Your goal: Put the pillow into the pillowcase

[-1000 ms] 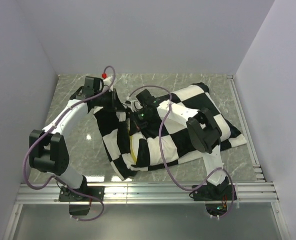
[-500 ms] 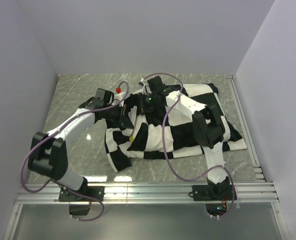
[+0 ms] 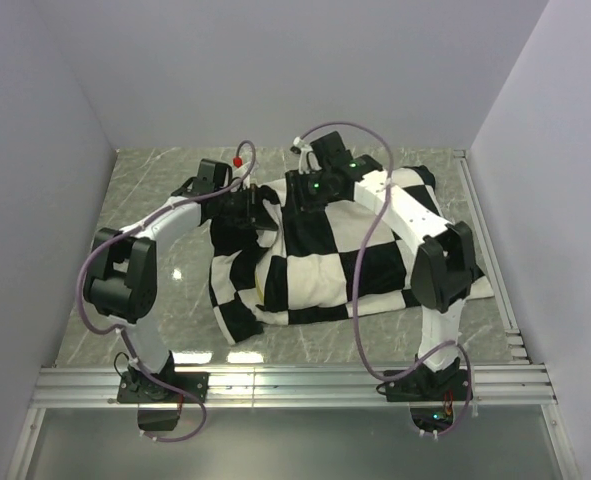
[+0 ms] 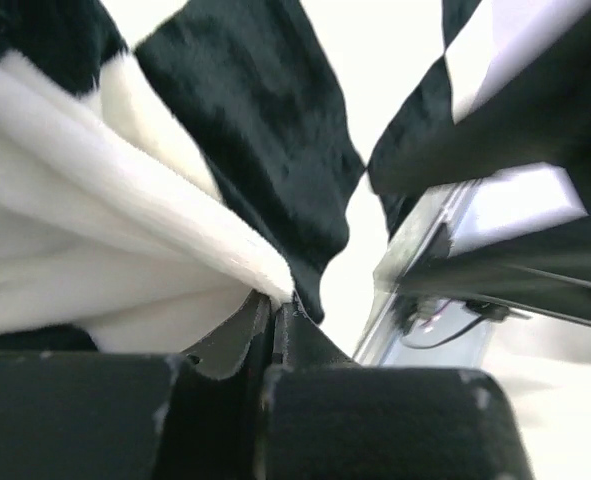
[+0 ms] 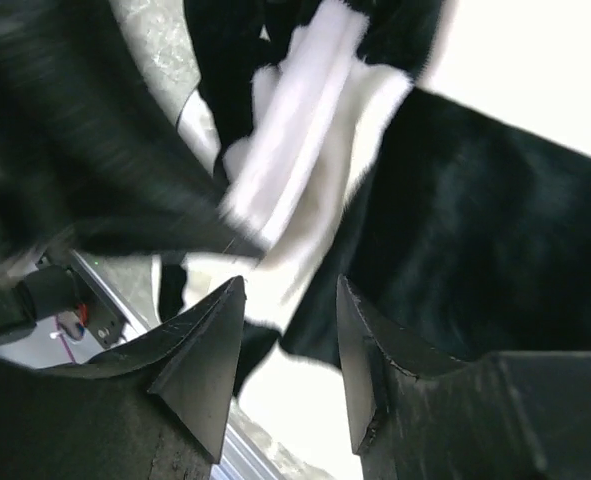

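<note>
The black-and-white checked pillowcase [image 3: 325, 250] lies bulging in the middle of the table, its left end lifted. My left gripper [image 3: 258, 207] is at that raised end, shut on a white fold of the pillowcase [image 4: 175, 230]; the left wrist view shows its jaws [image 4: 275, 302] pressed together on the cloth edge. Just to the right, my right gripper [image 3: 297, 190] hovers over the same end. In the right wrist view it [image 5: 290, 283] stands open, nothing between its fingers, and the pillowcase [image 5: 475, 220] hangs just beyond them. The pillow is hidden.
The grey marble table [image 3: 155, 200] is walled at the back and on both sides. A metal rail [image 3: 295, 380] runs along the near edge by the arm bases. Purple cables [image 3: 360, 270] drape across the pillowcase.
The right gripper has moved up and toward the back wall, the left one mostly sideways, drawing the pillowcase's left end inward. The right gripper has opened and let go of the cloth. The yellow edge seen earlier still shows thinly.
</note>
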`<state>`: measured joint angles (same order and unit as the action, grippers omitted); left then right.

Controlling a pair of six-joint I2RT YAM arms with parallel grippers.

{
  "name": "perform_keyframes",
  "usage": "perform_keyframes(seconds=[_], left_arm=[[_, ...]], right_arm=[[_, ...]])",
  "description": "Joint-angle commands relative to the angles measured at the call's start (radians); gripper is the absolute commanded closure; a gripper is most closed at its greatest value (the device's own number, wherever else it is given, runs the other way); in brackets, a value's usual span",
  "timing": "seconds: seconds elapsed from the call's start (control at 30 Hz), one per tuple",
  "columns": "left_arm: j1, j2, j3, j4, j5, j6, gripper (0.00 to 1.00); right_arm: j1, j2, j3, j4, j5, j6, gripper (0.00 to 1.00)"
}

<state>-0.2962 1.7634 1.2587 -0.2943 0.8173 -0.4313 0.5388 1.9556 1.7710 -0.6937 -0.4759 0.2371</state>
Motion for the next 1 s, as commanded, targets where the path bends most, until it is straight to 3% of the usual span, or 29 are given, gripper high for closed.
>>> perform_keyframes(seconds=[0.0, 0.1, 0.17, 0.2, 0.3, 0.37, 0.5, 0.57, 0.6, 0.7, 0.83, 0.87, 0.97], left_arm=[[-0.026, 0.024, 0.036, 0.156, 0.082, -0.122, 0.98], [-0.089, 0.056, 0.103, 0.231, 0.051, -0.175, 0.96], [-0.104, 0.1, 0.171, 0.204, 0.019, -0.159, 0.86], [-0.098, 0.116, 0.188, 0.172, -0.025, -0.152, 0.74], [-0.037, 0.13, 0.211, 0.043, -0.061, -0.08, 0.57], [0.026, 0.079, 0.182, -0.014, -0.023, 0.008, 0.51], [0.072, -0.033, 0.182, -0.392, -0.024, 0.288, 0.4], [0.072, -0.128, 0.115, -0.466, -0.061, 0.417, 0.39], [0.072, -0.163, 0.079, -0.494, -0.069, 0.468, 0.22], [0.071, -0.292, -0.089, -0.49, -0.107, 0.503, 0.21], [0.055, -0.383, -0.302, -0.344, -0.187, 0.343, 0.27], [0.039, -0.386, -0.321, -0.292, -0.248, 0.323, 0.29], [-0.015, -0.369, -0.349, -0.218, -0.308, 0.301, 0.3]], right_arm=[[-0.023, -0.121, 0.032, -0.102, 0.057, -0.084, 0.52], [-0.033, -0.176, -0.036, -0.092, 0.065, -0.084, 0.52], [-0.051, -0.204, -0.086, -0.078, 0.027, -0.076, 0.52], [-0.056, -0.211, -0.099, -0.075, 0.014, -0.068, 0.52], [-0.06, -0.234, -0.139, -0.084, -0.035, -0.076, 0.52], [-0.059, -0.262, -0.182, -0.075, -0.085, -0.082, 0.5], [-0.027, -0.282, -0.225, -0.087, -0.144, -0.111, 0.47], [-0.001, -0.279, -0.225, -0.104, -0.15, -0.127, 0.48], [0.01, -0.277, -0.228, -0.101, -0.148, -0.125, 0.48], [0.062, -0.255, -0.228, -0.102, -0.148, -0.116, 0.48], [0.125, -0.21, -0.239, -0.095, -0.109, -0.093, 0.46], [0.153, -0.202, -0.239, -0.095, -0.086, -0.079, 0.39], [0.193, -0.169, -0.239, -0.092, -0.029, -0.065, 0.35]])
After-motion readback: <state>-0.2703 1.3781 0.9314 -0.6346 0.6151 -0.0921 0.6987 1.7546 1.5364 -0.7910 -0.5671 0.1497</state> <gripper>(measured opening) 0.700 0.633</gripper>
